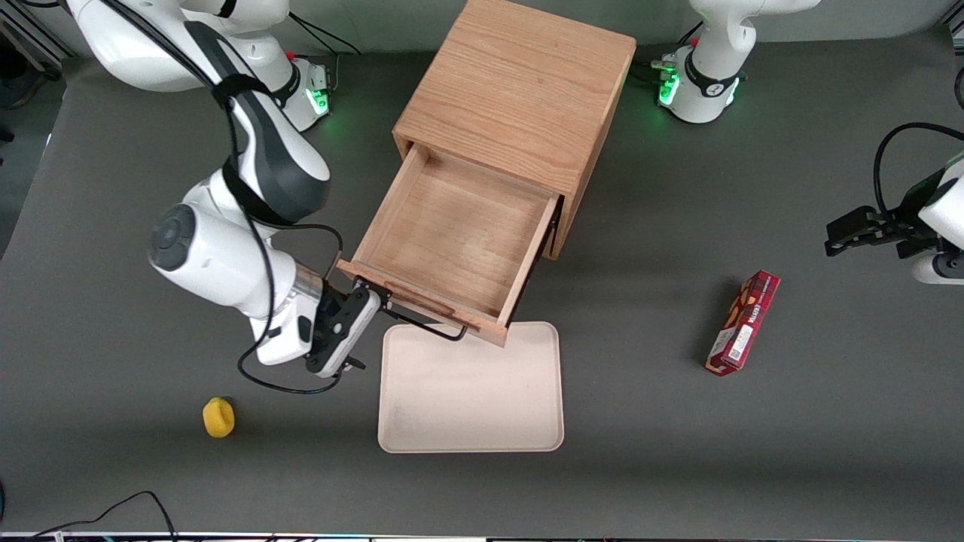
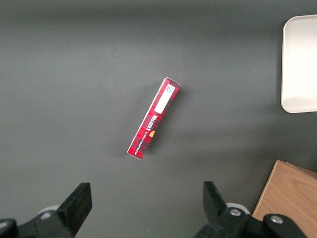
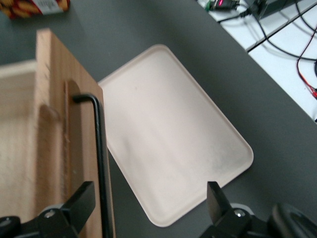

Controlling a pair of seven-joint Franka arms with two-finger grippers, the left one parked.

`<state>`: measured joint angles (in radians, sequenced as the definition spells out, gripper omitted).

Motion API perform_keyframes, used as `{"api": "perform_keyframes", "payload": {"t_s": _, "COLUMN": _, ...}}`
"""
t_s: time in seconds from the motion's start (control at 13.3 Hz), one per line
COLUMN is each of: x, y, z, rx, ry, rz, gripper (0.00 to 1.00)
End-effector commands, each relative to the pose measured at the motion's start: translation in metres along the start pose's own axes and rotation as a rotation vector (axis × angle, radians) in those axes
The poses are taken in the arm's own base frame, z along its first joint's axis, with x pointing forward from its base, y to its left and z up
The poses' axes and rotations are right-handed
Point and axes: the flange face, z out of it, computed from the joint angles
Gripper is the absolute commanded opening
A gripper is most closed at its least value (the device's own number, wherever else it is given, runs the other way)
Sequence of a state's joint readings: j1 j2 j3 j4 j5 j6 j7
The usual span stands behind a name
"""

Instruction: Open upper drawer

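Note:
The light-oak cabinet (image 1: pixel 520 98) stands at the middle of the table. Its upper drawer (image 1: pixel 452 233) is pulled well out toward the front camera, and its wooden tray is empty. The black wire handle (image 1: pixel 425 325) runs along the drawer front. My right gripper (image 1: pixel 369 324) is at the handle's end toward the working arm, with its fingers spread wide. In the right wrist view the handle (image 3: pixel 99 148) passes between the fingers (image 3: pixel 86 196), close to one of them and not clamped. The gripper (image 3: pixel 151 196) is open. The lower drawer is hidden beneath the open one.
A cream tray (image 1: pixel 471 391) lies flat just in front of the open drawer; it also shows in the right wrist view (image 3: pixel 173 139). A red snack box (image 1: pixel 743 324) lies toward the parked arm's end. A small yellow object (image 1: pixel 218 416) lies near the front edge.

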<state>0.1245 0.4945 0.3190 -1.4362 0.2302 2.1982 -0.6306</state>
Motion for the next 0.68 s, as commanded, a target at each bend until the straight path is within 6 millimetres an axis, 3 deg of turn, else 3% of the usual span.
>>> {"api": "perform_keyframes", "payload": {"t_s": 0.0, "x": 0.000, "y": -0.003, "z": -0.068, "rx": 0.016, "ry": 0.064, "rz": 0.193, "gripper": 1.00}}
{"api": "perform_keyframes", "payload": {"t_s": 0.15, "x": -0.021, "y": -0.012, "z": -0.126, "rx": 0.015, "ry": -0.029, "rz": 0.413, "gripper": 1.00}}
{"api": "perform_keyframes", "payload": {"t_s": 0.3, "x": -0.064, "y": -0.005, "z": -0.179, "rx": -0.082, "ry": -0.174, "rz": 0.543, "gripper": 1.00}}
{"api": "perform_keyframes", "payload": {"t_s": 0.6, "x": -0.140, "y": -0.017, "z": -0.250, "rx": -0.237, "ry": -0.336, "rz": 0.800, "gripper": 1.00}}
